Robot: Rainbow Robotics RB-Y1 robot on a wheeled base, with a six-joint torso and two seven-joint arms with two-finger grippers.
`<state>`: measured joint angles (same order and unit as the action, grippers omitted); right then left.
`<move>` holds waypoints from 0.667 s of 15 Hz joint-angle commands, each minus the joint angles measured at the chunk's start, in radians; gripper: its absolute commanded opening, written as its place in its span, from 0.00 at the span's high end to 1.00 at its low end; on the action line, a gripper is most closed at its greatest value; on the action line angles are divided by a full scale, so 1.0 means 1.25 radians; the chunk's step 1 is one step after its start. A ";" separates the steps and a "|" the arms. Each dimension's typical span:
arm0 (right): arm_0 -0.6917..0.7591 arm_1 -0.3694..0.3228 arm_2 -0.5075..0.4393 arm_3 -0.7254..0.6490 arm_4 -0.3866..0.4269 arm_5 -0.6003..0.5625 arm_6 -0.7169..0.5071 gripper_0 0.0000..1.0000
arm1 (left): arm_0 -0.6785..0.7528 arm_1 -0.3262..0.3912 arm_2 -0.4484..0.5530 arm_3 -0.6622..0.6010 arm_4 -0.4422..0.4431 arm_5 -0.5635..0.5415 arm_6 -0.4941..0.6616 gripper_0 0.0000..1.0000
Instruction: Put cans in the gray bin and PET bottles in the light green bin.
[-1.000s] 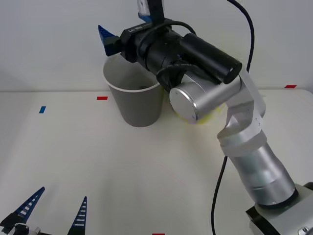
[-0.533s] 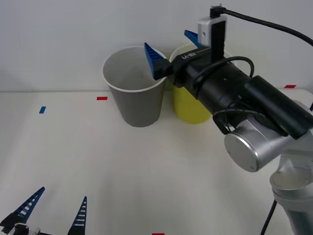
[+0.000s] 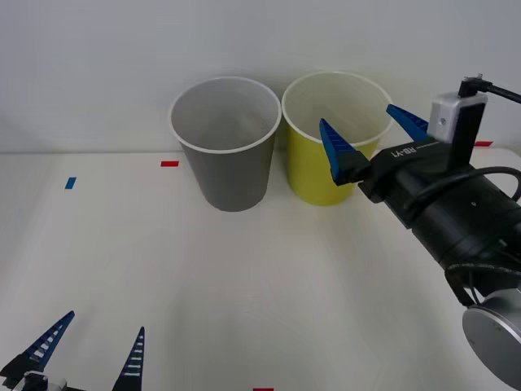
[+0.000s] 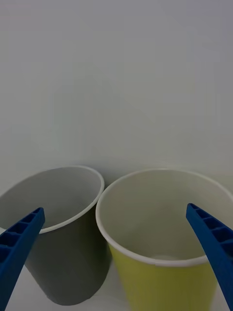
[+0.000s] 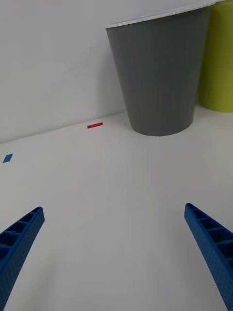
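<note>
The gray bin stands upright at the back of the white table, with the light green bin touching its right side. Both look hollow as far as I can see into them. My right gripper hovers open and empty in front of the light green bin's rim, pointing at it. In the right wrist view, the right gripper frames the light green bin, with the gray bin beside it. My left gripper rests open and empty low at the table's near left. Cans and PET bottles are out of view.
Small tape marks lie on the table: red and blue left of the bins, red at far right. A pale wall rises right behind the bins. In the left wrist view, bare tabletop stretches up to the gray bin.
My right arm has swung from above the gray bin over to the right and come lower, its gripper now facing the light green bin. The left arm has stayed still.
</note>
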<state>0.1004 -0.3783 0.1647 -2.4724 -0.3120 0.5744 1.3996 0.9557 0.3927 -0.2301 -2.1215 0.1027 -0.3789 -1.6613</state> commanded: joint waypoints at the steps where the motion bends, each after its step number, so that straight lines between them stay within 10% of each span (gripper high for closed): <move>1: 0.064 0.043 -0.008 -0.027 0.061 -0.001 0.001 0.00 | 0.000 0.000 0.000 0.000 0.000 0.000 0.000 0.00; 10: 0.192 0.077 -0.025 -0.006 0.105 -0.113 0.013 0.00 | 0.000 0.000 0.000 0.000 0.000 0.000 0.000 0.00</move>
<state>0.3043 -0.2824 0.1328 -2.5134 -0.1816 0.5145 1.4113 0.9557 0.3927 -0.2301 -2.1215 0.1027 -0.3789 -1.6613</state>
